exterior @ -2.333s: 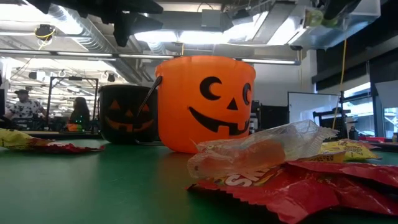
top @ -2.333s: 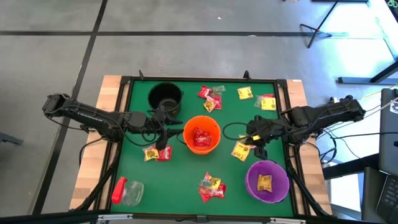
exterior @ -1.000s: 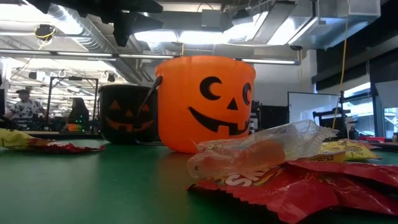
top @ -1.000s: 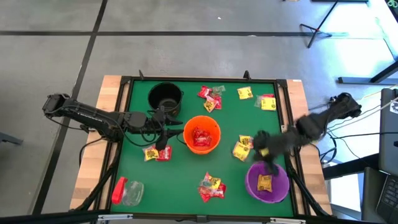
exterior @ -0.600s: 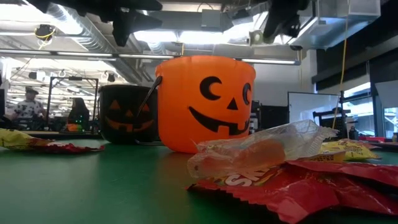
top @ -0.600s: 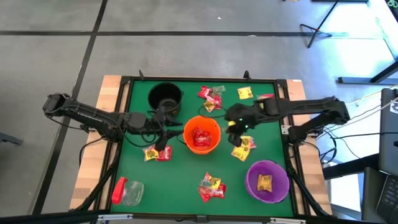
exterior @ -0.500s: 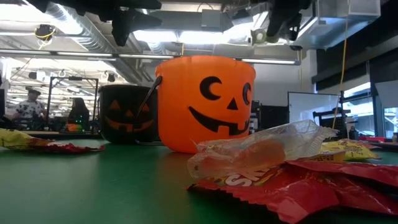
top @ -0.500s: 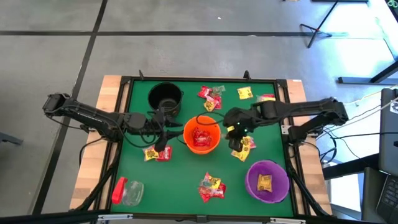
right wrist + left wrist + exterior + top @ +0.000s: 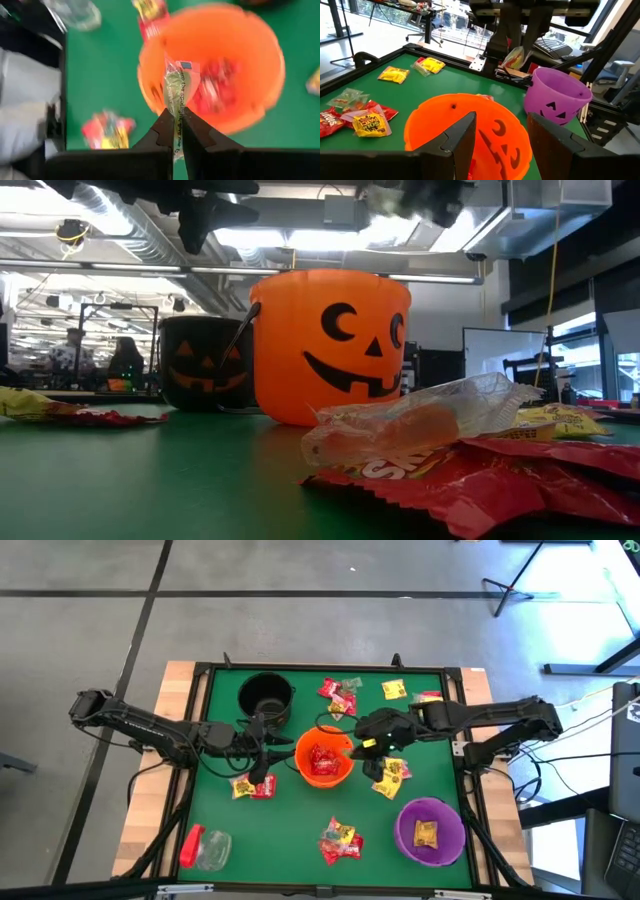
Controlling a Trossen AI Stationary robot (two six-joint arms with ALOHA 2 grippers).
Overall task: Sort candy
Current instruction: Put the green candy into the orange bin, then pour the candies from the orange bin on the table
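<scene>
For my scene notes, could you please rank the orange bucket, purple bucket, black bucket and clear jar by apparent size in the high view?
1. Purple bucket
2. Orange bucket, nearly alike; order unsure
3. Black bucket
4. Clear jar

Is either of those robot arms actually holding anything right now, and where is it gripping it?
Yes. The right pincer pinches a greenish candy packet near one end, above the orange bucket. The left pincer holds nothing.
</scene>
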